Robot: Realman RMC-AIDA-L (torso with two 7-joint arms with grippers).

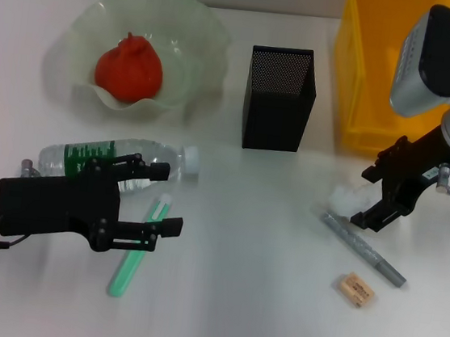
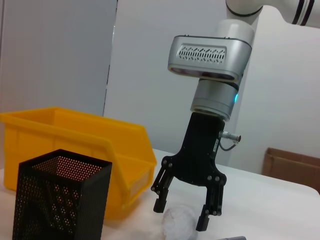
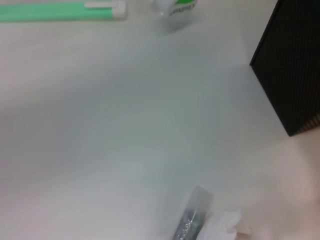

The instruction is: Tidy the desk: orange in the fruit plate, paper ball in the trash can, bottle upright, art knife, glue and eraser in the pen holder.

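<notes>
The orange [image 1: 131, 68] lies in the fruit plate [image 1: 200, 31] at the back left. The bottle [image 1: 116, 160] lies on its side at the left. A green stick with a pale cap [image 1: 139, 246] lies just in front of it. My left gripper [image 1: 169, 199] is open and hovers over the bottle and the stick. My right gripper [image 1: 366, 197] is open, low over the table, with a finger on each side of the paper ball [image 1: 342, 200]; the left wrist view shows this gripper [image 2: 182, 217] and the ball [image 2: 179, 222] too. A grey pen-shaped tool [image 1: 362, 249] and the eraser [image 1: 356, 289] lie near it.
The pen holder [image 1: 278, 97] stands at the middle back, also in the left wrist view [image 2: 57, 200]. The trash can [image 1: 374, 72] stands behind my right arm, at the back right. The right wrist view shows the paper ball [image 3: 222, 225] touching the grey tool [image 3: 192, 215].
</notes>
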